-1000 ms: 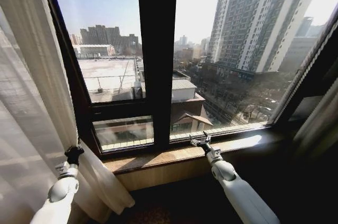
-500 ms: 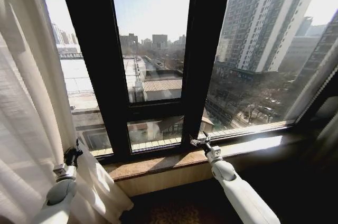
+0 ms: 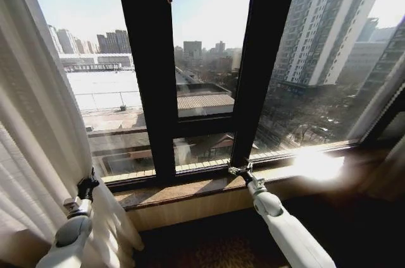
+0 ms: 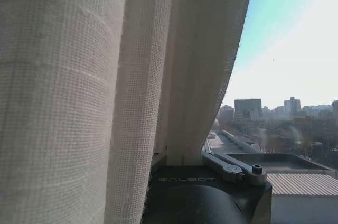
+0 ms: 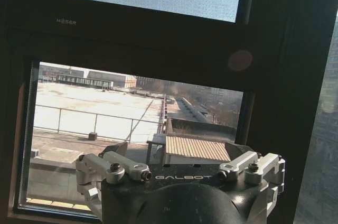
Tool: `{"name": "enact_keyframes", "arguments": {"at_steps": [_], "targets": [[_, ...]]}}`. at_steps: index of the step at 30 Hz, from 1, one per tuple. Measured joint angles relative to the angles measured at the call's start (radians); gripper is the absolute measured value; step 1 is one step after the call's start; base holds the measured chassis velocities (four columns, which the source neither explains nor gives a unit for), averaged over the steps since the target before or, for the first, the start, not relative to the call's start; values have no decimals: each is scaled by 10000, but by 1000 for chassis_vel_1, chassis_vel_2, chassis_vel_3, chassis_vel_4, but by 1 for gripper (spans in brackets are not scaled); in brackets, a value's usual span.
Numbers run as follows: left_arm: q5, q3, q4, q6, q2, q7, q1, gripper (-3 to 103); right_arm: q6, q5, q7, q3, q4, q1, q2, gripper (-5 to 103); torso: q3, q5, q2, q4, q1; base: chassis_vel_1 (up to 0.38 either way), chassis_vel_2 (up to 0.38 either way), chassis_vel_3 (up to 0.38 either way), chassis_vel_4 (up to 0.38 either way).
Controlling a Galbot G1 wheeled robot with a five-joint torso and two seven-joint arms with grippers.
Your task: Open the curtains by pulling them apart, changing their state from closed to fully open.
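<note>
Curtains fill the left side of my head view: one sheer cream panel in long vertical pleats, bunched against the left edge of the window, its hem flaring just above the floor. My left arm reaches up from below, and its left gripper sits right at the panel's inner edge, dark fingers pointing up against the fabric. My right arm stretches forward from the lower right, and the right gripper hovers just over the window sill, a polished brown ledge catching a bright patch of sun. I count two thick dark vertical bars in the window frame, with glass panes between them.

On the left wrist camera the curtains show a fine woven mesh in three broad folds. One fold drops straight into the left gripper, whose jaws are clamped on the cloth; one metal finger link lies beside it.

On the right wrist camera the right gripper has its two metal fingers spread wide with nothing between them, facing the dark window frame.
</note>
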Motion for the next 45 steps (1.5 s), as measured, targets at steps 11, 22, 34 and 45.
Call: {"name": "enact_keyframes", "arguments": {"at_steps": [11, 22, 34, 45], "targets": [[-3, 23, 154, -222, 54, 11, 43, 0, 0, 0, 0, 0, 0, 0, 2, 100, 1, 3, 1, 1, 3, 335, 260, -337, -257], [-73, -104, -2, -356, 140, 37, 248, 0, 0, 0, 0, -1, 0, 0, 3, 100, 3, -1, -3, 4, 8, 331, 378, -345, -383], [-85, -317, -214, -476, 59, 19, 643, 0, 0, 0, -2, -2, 1, 0, 5, 100, 0, -6, 0, 9, 2, 300, 236, -302, -251], [-60, -343, -386, -441, 70, 19, 727, 0, 0, 0, 0, 2, 0, 0, -1, 100, 2, 0, 0, -2, 4, 0, -9, 13, 9]]}}
